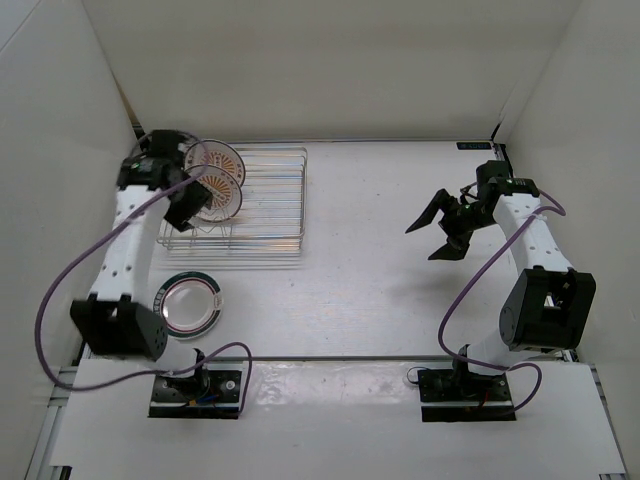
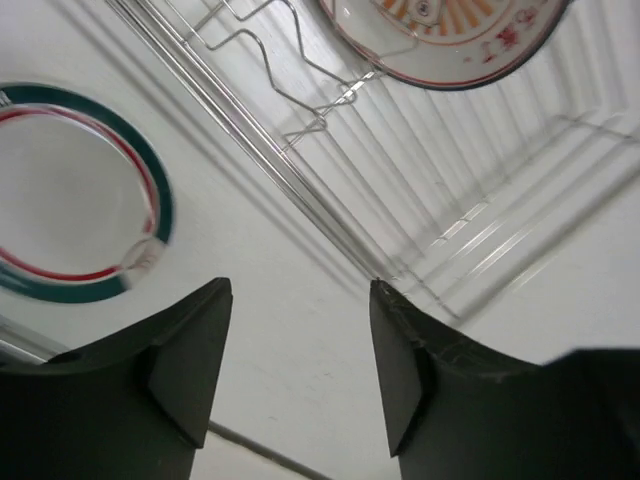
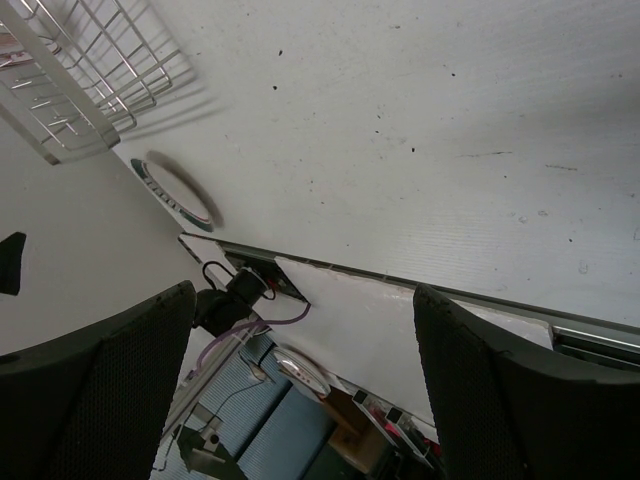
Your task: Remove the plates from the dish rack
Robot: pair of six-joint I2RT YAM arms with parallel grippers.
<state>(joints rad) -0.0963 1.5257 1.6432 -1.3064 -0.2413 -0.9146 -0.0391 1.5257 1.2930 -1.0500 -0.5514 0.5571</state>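
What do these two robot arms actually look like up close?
The left arm and right arm have white links and black joints. The left gripper and right gripper are black, with two wedge-shaped fingers. A purple cable loops beside each arm.

Red marks (image 2: 506, 38), perhaps characters, on sunburst plate (image 2: 440, 40); illegible.
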